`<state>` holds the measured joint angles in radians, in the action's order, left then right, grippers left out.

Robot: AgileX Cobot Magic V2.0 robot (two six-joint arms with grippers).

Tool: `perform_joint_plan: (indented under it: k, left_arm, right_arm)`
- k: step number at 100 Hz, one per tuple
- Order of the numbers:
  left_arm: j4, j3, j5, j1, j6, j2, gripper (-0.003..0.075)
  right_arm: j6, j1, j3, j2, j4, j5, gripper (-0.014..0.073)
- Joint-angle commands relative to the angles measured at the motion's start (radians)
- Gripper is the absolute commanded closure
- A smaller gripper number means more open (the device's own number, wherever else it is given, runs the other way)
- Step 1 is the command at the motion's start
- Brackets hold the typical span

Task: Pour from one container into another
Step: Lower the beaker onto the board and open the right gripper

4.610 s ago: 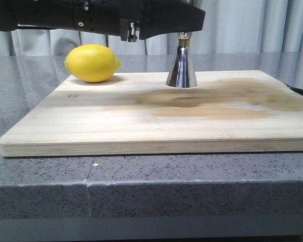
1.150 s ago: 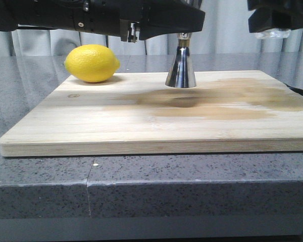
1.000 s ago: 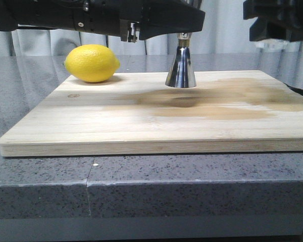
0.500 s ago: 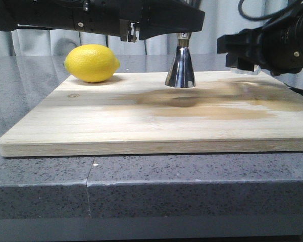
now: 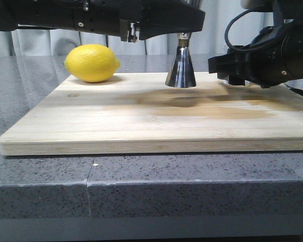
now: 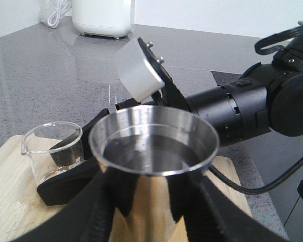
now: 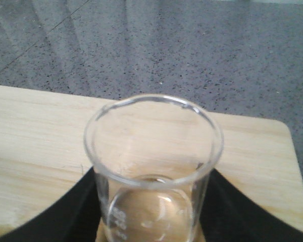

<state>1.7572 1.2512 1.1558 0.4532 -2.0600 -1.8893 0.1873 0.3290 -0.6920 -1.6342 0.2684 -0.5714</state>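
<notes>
a yellow lemon (image 5: 92, 63) sits on the far left part of a wooden board (image 5: 141, 126). the board lies flat on a gray speckled counter (image 5: 40, 201).

above the lemon, the left arm (image 5: 91, 17) reaches across the top of the front view. its left gripper (image 6: 151, 201) is closed around the shiny metal cup (image 5: 181, 68). the two black fingers (image 6: 98, 212) press on both sides of the cup, below its wide open top. the metal cup stands upright on the far middle of the board. in the left wrist view there is clear liquid inside the cup, and its rim is round and bright.

to the right of the metal cup is the right gripper (image 7: 151, 222). it is low over the far right part of the board. it is closed around the small glass cup (image 7: 154, 171), with a black finger (image 7: 55, 212) on each side. the glass cup is upright, and its open top faces the camera in the right wrist view. faint white marks are printed on its side. it looks almost empty. in the left wrist view the glass cup (image 6: 53, 154) stands just beside the metal cup, not touching it. the board has a dark wet-looking stain (image 5: 212, 103) in the middle and right.
</notes>
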Motion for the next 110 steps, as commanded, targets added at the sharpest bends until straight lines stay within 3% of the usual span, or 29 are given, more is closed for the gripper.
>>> perform_joint_plan:
  k: [1,10,25,34,110]
  left_arm:
    - [0.083,0.033,0.059,0.005,0.006,0.052,0.0512]
    - [0.083,0.033,0.059,0.005,0.006,0.052,0.0512]
    - [0.083,0.033,0.059,0.005,0.006,0.052,0.0512]
    - [0.083,0.033,0.059,0.005,0.006,0.052,0.0512]
    - [0.083,0.033,0.059,0.005,0.006,0.052,0.0512]
  right_arm:
    - [0.000,0.001,-0.025,0.026,-0.017,-0.051,0.0298]
    - [0.000,0.001,-0.025,0.026,-0.017,-0.037,0.0230]
    - [0.000,0.001,-0.025,0.033,-0.017,-0.037,0.0034]
    - [0.000,0.001,-0.025,0.062,-0.017,-0.004,-0.0025]
    - [0.063,-0.001,-0.025,0.567,-0.029,0.682,-0.0024]
